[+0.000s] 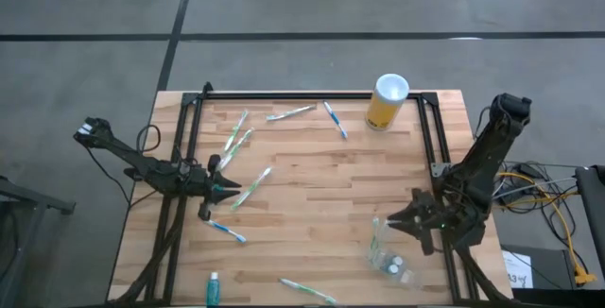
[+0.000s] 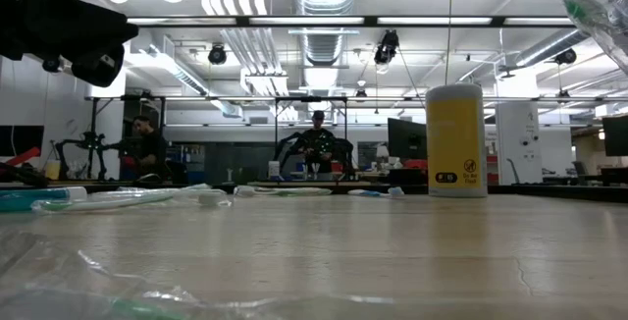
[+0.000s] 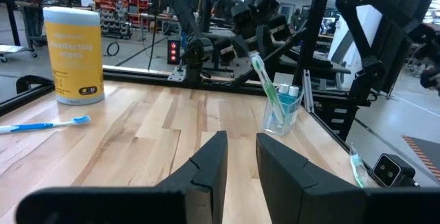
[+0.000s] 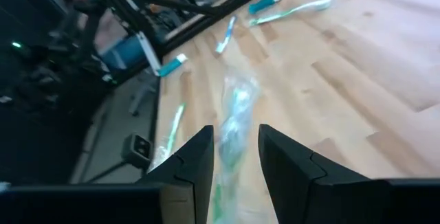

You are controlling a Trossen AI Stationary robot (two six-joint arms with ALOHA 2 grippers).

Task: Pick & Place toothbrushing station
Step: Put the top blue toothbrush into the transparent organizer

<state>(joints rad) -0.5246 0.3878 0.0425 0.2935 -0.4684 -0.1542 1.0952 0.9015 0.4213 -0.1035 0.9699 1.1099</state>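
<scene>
Standing near the table's (image 1: 312, 204) right front corner, the clear cup (image 1: 389, 254) holds a toothbrush (image 3: 267, 86), just beside the right gripper (image 1: 405, 221), whose fingers are parted and empty. The left gripper (image 1: 223, 189), also parted and empty, sits among scattered toothbrushes (image 1: 250, 187); a yellow canister (image 1: 386, 102) stands at the back edge.

On the table (image 1: 312, 180) lie seven loose toothbrushes: four white-green ones, from 11 o'clock (image 1: 234, 130) round to 6 o'clock (image 1: 307, 292), and three white-blue (image 1: 227, 231). One clear cup (image 1: 390, 256) at 4 o'clock holds one more white-green brush (image 3: 265, 80) plus tubes. One teal tube (image 1: 215, 289) lies at 7 o'clock; one yellow cylinder (image 1: 387, 102) stands at 1 o'clock
</scene>
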